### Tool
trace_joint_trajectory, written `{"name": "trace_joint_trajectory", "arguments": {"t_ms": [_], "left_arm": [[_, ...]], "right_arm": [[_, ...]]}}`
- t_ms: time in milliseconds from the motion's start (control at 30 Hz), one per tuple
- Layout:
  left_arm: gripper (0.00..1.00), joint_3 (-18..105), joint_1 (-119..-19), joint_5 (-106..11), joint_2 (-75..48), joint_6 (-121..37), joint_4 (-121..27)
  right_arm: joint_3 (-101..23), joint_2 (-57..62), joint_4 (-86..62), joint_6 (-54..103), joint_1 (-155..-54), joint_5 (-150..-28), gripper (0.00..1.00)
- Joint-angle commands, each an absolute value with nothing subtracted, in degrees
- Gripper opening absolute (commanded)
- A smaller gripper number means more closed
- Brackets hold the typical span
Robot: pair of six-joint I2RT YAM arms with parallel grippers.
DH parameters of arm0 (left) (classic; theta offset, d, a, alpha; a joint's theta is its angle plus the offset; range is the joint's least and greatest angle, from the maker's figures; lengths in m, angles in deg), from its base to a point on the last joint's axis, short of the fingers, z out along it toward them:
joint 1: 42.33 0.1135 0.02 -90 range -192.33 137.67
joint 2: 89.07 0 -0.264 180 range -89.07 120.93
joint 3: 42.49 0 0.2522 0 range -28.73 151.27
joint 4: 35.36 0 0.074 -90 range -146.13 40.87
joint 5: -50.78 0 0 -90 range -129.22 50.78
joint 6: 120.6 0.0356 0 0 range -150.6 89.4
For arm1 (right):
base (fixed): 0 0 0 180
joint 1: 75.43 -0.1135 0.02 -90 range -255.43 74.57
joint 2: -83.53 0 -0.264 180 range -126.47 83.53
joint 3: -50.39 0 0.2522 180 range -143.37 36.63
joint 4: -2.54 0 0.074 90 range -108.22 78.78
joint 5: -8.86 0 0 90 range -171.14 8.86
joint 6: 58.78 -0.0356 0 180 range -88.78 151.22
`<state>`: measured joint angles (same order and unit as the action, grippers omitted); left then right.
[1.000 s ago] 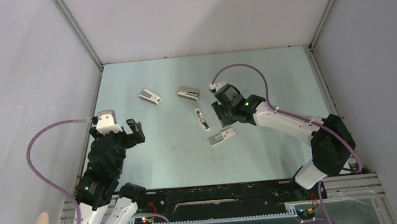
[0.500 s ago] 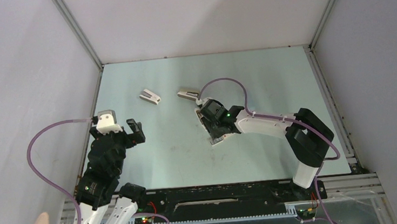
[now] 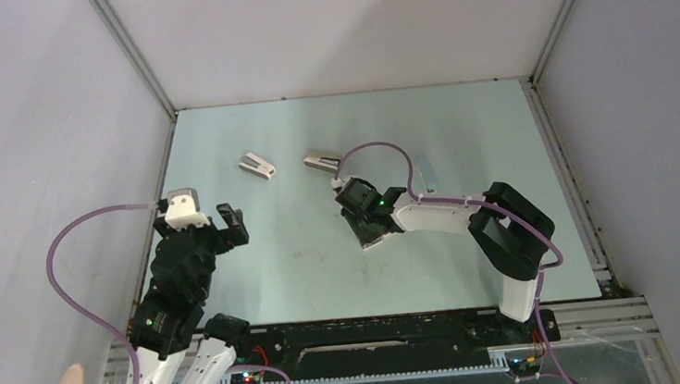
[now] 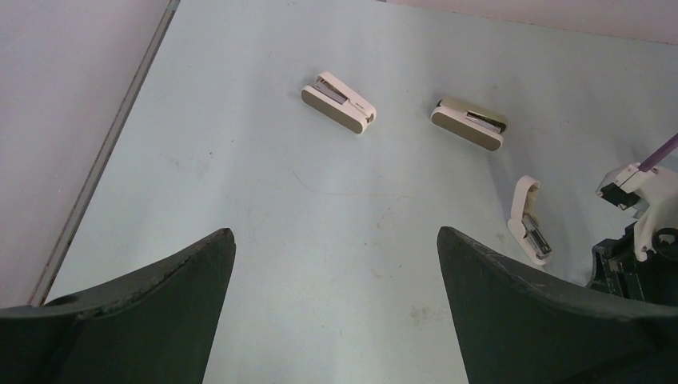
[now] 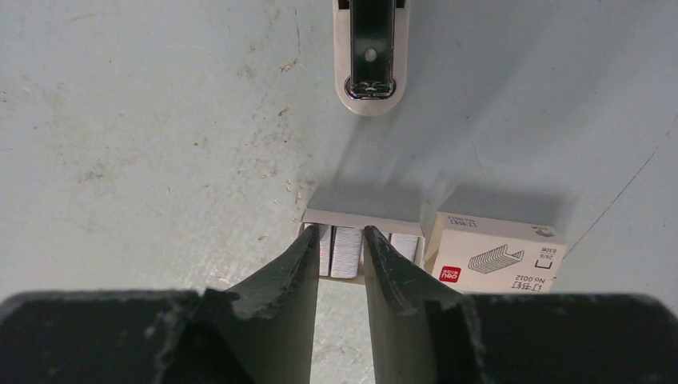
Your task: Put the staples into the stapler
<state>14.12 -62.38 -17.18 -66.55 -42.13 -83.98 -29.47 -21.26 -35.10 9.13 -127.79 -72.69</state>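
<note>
1. Picking staples: right gripper is down at the staple box, jaws narrowed either side of one staple strip in the tray. I cannot tell whether they pinch it.
2. Mini stapler lies just beyond the fingertips.
3. Left gripper is spread wide, holding nothing.
4. Next, I judge: close on the strip, lift it straight out, line it up with the stapler.

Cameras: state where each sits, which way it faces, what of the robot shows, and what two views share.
Top external: above and behind the bases, looking down on the table; both arms, left gripper and right gripper show.
Left wrist: raised, facing across the table toward the stapler; its spread fingers frame the bottom.
Right wrist: straight down on the staples; its narrow-set fingers reach the tray.
Shared: both wrist views show the stapler.
</note>
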Motion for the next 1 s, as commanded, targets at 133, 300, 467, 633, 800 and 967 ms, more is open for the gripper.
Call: {"name": "trace_joint_trajectory", "arguments": {"t_ms": [133,300,467,633,800,967], "left_arm": [[1.0,13.8,-61.8,-17.8,-66.0,-41.8,-82.3],[1.0,13.8,-61.7,-17.7,-66.0,-41.8,-82.3],[1.0,13.8,-61.6,-17.8,-66.0,-41.8,-82.3],[1.0,13.8,-61.6,-17.9,-66.0,-41.8,-82.3],[1.0,13.8,-61.6,-17.8,-65.8,-41.8,-82.2],[1.0,13.8,-61.5,-18.1,-65.6,-41.8,-82.1]], "right_arm": [[-29.6,-22.5,-35.2,8.7,-128.7,-71.1,0.24],[-29.2,-21.5,-36.4,9.3,-128.5,-68.6,0.23],[-27.7,-19.9,-36.1,8.9,-127.3,-68.5,0.22],[-26.5,-19.2,-35.4,8.5,-126.4,-70.2,0.22],[-26.0,-19.5,-34.2,7.9,-125.9,-74.0,0.23],[-26.0,-20.3,-33.7,7.7,-125.4,-77.9,0.25]]}}
